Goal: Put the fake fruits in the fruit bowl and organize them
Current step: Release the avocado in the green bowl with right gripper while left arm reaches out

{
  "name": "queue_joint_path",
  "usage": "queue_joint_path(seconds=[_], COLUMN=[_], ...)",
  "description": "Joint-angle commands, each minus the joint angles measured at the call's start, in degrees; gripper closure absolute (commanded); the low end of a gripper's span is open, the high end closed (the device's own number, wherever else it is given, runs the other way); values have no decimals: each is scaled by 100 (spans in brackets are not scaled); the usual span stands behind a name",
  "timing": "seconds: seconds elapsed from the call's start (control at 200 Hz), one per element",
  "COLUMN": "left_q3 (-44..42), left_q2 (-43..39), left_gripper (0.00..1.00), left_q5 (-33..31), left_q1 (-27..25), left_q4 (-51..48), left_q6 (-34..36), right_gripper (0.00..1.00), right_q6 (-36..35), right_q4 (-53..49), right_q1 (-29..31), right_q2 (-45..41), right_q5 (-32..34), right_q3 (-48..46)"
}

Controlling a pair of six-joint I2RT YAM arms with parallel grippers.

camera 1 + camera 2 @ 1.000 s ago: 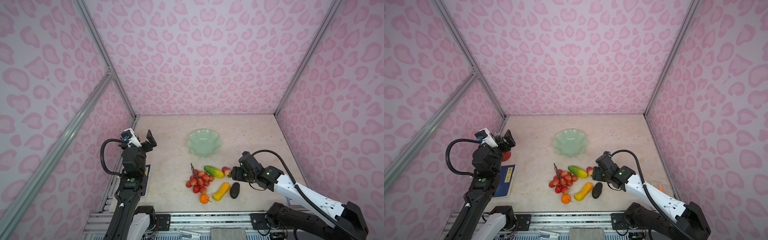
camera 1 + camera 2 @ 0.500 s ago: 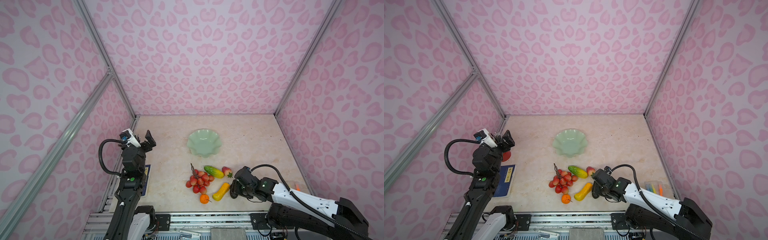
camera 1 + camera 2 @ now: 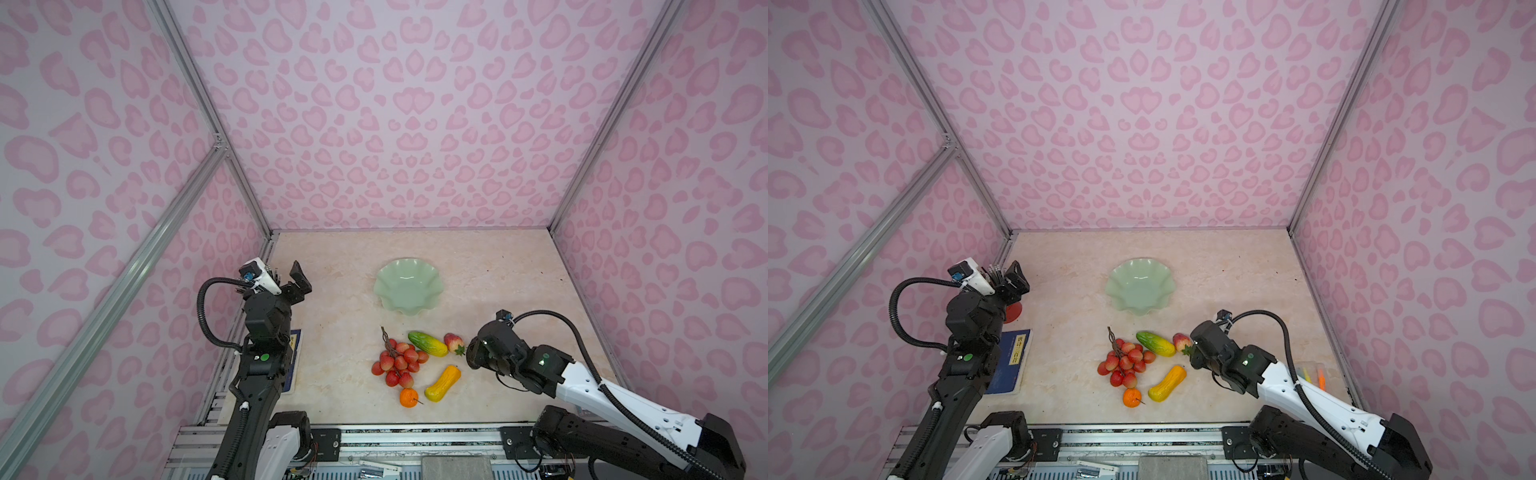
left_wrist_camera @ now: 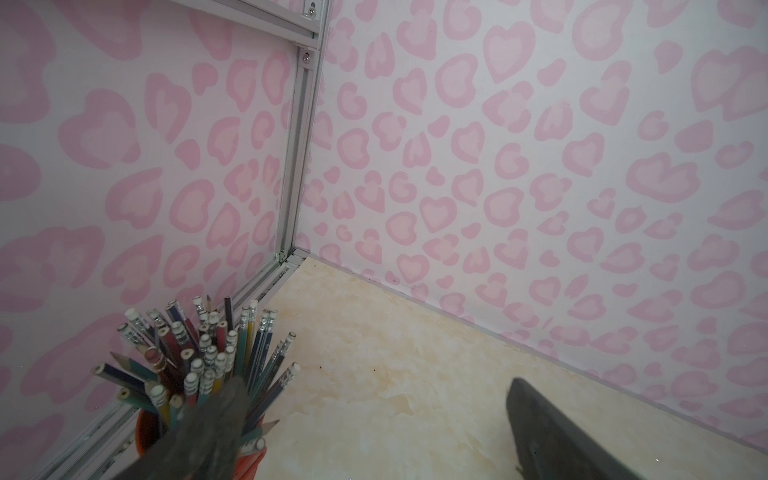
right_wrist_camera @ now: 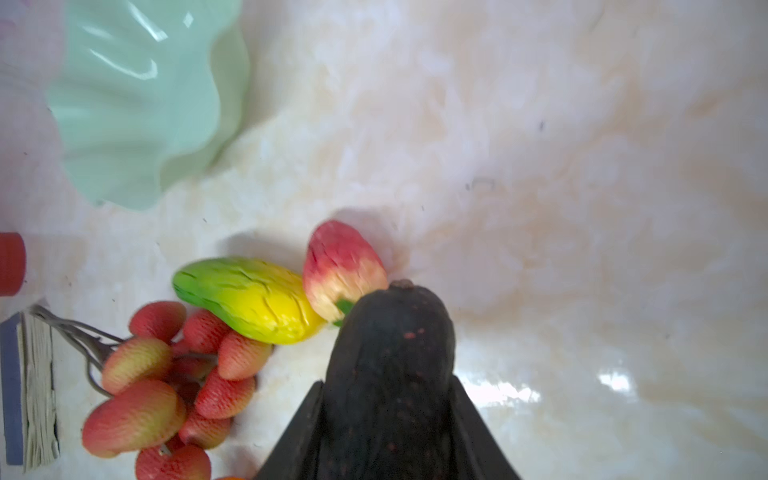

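Nearest the robot's base, the small orange (image 3: 409, 397) lies on the table (image 3: 332, 332) just beside the yellow-orange gourd (image 3: 443, 383). Behind them is the red berry bunch (image 3: 398, 362), touching the green-yellow oblong (image 3: 428, 343). The strawberry (image 3: 454, 343) lies at the oblong's right end. The right gripper (image 3: 476, 358) is low over the table just right of the strawberry. Its jaws are closed on the dark avocado (image 5: 388, 357), whose tip points at the strawberry. Whether the avocado clears the table cannot be determined. Farther back, the fruit bowl (image 3: 390, 301) stands apart from all the fruit and holds none. At far left, the left gripper (image 4: 376, 386) is raised beside the cup of pencils (image 4: 199, 365), jaws spread wide, holding nothing.
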Motion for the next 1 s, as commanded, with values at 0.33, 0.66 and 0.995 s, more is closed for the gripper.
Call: queue_joint_path(seconds=[0.33,0.66,0.995], left_q3=[104,131,180], left_q2=[-48,-134,-114], left_gripper=[2,2,2], left_q5=[-276,-343,-236], left_q1=[43,88,105], left_q4=[-80,-155,-309], left_q6=[-7,35,34], right_gripper=[66,64,47], right_q6=[-2927,-3321,-3435], right_q4=[979,997,545], right_q1=[-306,-754,-804], right_q2=[4016,6310,7536], right_q5=[-301,-1134,-1337], right_q3=[3877,5627,6514])
